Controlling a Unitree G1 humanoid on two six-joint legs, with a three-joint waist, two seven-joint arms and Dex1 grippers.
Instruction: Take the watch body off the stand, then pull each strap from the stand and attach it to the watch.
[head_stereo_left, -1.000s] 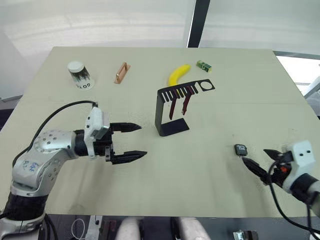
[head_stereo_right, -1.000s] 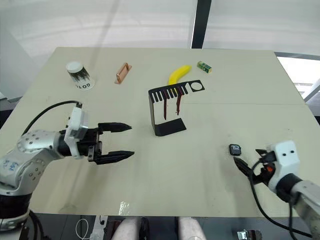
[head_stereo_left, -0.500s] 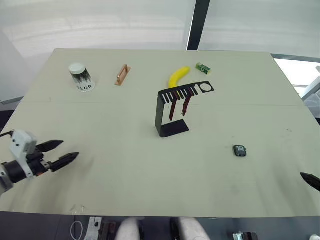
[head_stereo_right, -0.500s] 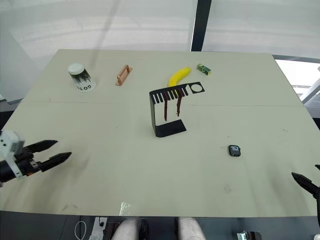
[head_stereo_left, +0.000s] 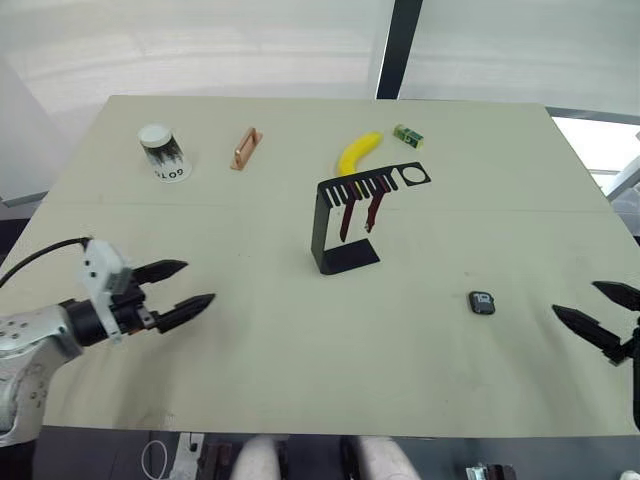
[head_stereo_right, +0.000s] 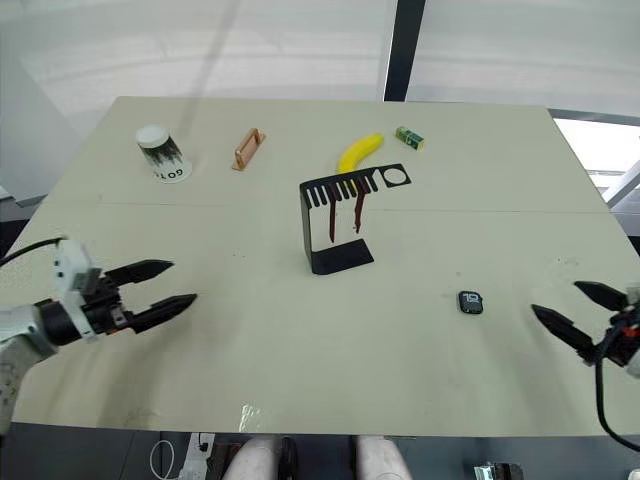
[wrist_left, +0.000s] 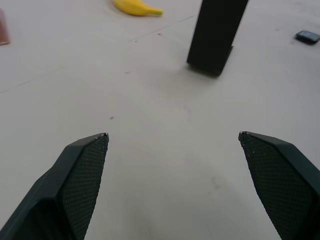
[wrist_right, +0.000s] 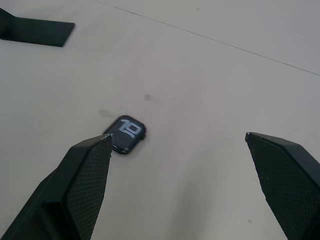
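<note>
Black sheet metal is what you have mid-table: the stand sits on its flat base with the comb arm reaching toward your right, and both maroon straps hang from its slots, side by side, ends clear of the base. The ring hole at the arm's tip holds nothing. Your watch body is off the stand and lies flat on the table, screen up with white digits showing, well to the right of the stand and nearer you. Your right gripper hovers just right of the watch with its fingers spread wide and nothing between them; in its wrist view the watch sits close by one fingertip, apart from it. Your left gripper is over the near left of the table, well away from the stand, also wide open and empty. Along the far side you have a white cup standing, its contents not visible, a copper handle, a banana and a small green box.
</note>
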